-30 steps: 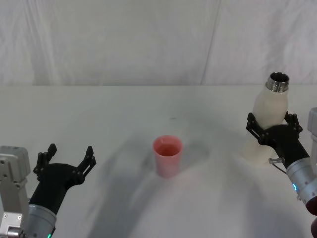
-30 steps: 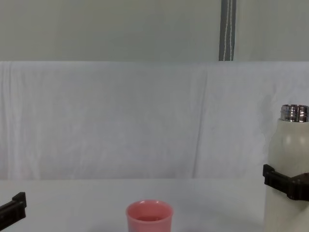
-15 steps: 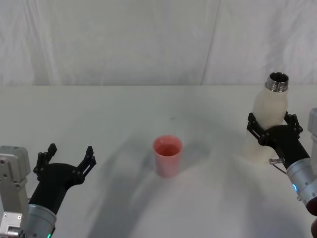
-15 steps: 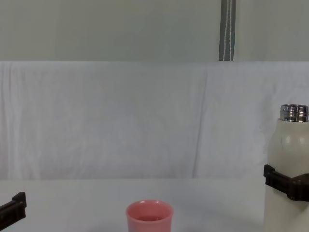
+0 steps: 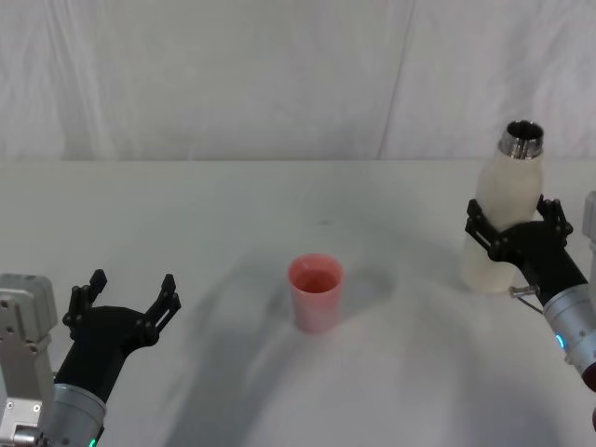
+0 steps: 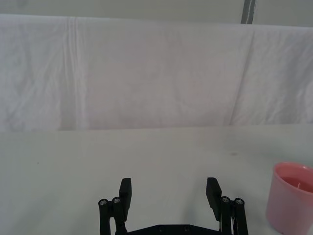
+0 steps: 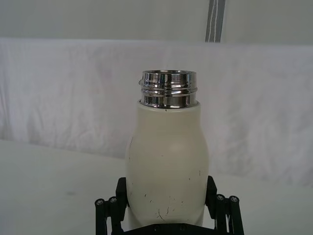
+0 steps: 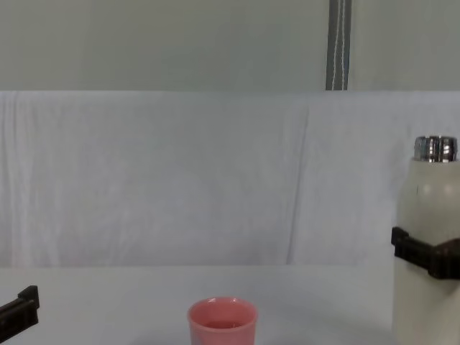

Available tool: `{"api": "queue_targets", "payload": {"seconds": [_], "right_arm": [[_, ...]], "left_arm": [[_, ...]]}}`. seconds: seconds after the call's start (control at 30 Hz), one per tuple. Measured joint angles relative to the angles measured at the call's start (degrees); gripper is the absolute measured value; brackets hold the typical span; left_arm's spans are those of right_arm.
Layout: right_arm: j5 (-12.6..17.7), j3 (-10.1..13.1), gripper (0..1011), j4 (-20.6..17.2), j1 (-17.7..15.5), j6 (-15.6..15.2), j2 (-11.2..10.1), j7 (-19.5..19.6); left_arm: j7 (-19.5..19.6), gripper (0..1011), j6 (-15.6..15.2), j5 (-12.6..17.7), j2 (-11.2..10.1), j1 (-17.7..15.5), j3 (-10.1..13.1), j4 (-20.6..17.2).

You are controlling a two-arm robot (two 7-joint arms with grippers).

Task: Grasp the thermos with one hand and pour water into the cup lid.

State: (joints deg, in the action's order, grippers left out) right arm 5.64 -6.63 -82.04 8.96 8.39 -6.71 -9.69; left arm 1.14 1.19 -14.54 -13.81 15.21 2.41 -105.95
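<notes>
Upright thermos point(image 5: 504, 219) clamped in right claw point(image 5: 518, 230) (base hidden).

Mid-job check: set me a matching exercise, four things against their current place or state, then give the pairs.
Things:
1. thermos
2. cup lid
3. left gripper
4. right gripper

States:
A. jaws open, holding nothing, low at the robot's left
B. pink, standing upright mid-table, apart from both grippers
C. clamped around the cream bottle's body
D. upright, uncapped, steel neck showing, at the robot's right

Pairs: 1-D, 2-B, 3-A, 4-C
</notes>
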Motion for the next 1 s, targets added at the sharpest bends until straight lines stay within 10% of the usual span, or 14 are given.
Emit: {"api": "queue_targets", "payload": {"seconds": [0.43, 1.0], "right_arm": [[-2.30, -1.04, 951, -3.16, 0.69, -1.16, -2.55, -0.88], [-19.89, -10.30, 951, -11.66, 5.29, -6.24, -11.39, -3.32]], "left_arm": [[0.00, 1001, 0.00, 0.00, 0.00, 0.00, 0.00, 0.00], [0.00, 1001, 0.00, 0.00, 0.00, 0.00, 0.00, 0.00]]}}
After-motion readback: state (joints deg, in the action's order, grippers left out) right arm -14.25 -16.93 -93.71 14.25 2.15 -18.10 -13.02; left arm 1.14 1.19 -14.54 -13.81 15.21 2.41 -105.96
